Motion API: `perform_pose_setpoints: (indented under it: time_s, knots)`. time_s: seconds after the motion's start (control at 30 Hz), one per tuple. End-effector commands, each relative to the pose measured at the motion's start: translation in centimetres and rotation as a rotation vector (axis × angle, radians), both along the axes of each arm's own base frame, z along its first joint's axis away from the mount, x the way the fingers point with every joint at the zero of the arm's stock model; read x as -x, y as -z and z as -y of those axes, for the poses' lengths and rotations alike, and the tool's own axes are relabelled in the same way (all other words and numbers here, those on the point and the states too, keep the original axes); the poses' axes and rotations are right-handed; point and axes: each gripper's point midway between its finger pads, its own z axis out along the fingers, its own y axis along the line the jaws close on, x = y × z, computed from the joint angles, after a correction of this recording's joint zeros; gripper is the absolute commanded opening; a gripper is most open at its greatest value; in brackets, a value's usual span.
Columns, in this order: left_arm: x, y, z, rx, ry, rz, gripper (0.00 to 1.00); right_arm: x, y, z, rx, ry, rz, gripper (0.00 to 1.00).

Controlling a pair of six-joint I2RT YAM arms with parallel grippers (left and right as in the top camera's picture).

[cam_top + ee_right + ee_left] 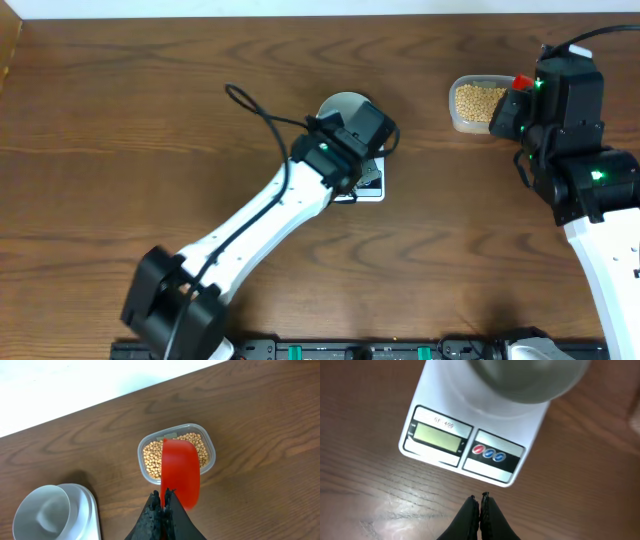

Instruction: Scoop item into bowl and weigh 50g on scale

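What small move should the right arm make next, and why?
Probably lower the red scoop into the beans: the right claw grips it above the open tub, and the bowl on the scale is empty.

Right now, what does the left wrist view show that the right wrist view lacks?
Only the left wrist view: the display and buttons, near the shut left hand. Only the right wrist view: the beans in a clear tub, and the red scoop held by the right hand. Both: the scale, the bowl on it, the wooden table.
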Motion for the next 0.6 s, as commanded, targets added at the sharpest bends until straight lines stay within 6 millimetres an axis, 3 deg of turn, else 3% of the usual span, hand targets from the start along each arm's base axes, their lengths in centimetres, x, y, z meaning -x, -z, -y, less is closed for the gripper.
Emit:
perform_pose_setpoints:
  time_s: [0.0,0.57]
  knots:
    - [-0.2,1.5,-0.4,-0.032,-0.057,-0.016,0.07,-0.2,-0.8,0.5,0.018,0.012,0.015,0.01]
    - [-1.5,5.0,0.6,-0.028,-0.139,-0.041,0.08,-1.0,0.6,0.4,0.026,0.009,-0.022,0.01]
